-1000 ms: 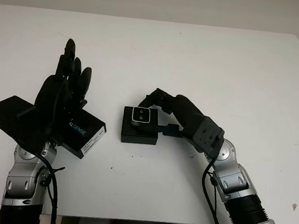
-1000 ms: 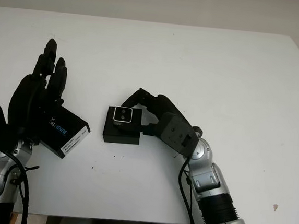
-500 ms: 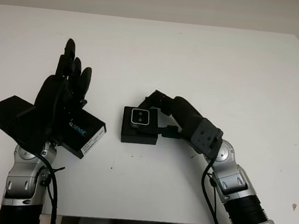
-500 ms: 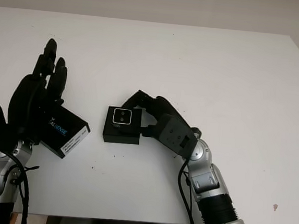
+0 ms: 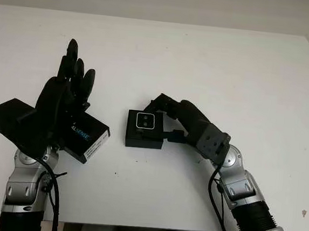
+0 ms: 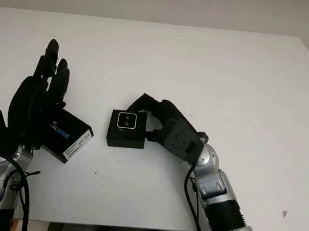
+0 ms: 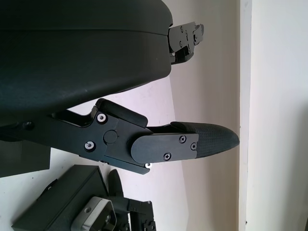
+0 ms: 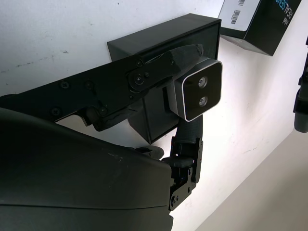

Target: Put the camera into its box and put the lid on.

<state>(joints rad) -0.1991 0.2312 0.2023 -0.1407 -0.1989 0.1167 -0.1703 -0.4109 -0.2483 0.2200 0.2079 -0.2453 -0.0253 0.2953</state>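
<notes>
The camera is pinched by the fingers of the right hand and is held over the open black box at the centre of the white table. The lid, printed with pale lettering, is seen at 9 o'clock from the box. Over the lid, the left hand is held open, grasping nothing.

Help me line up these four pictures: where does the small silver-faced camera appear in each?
Left eye view: camera at centre, over the box.
Right eye view: left of centre.
Left wrist view: bottom edge.
Right wrist view: upper right, between the right hand fingers.
Shared landmark: the black box.
</notes>
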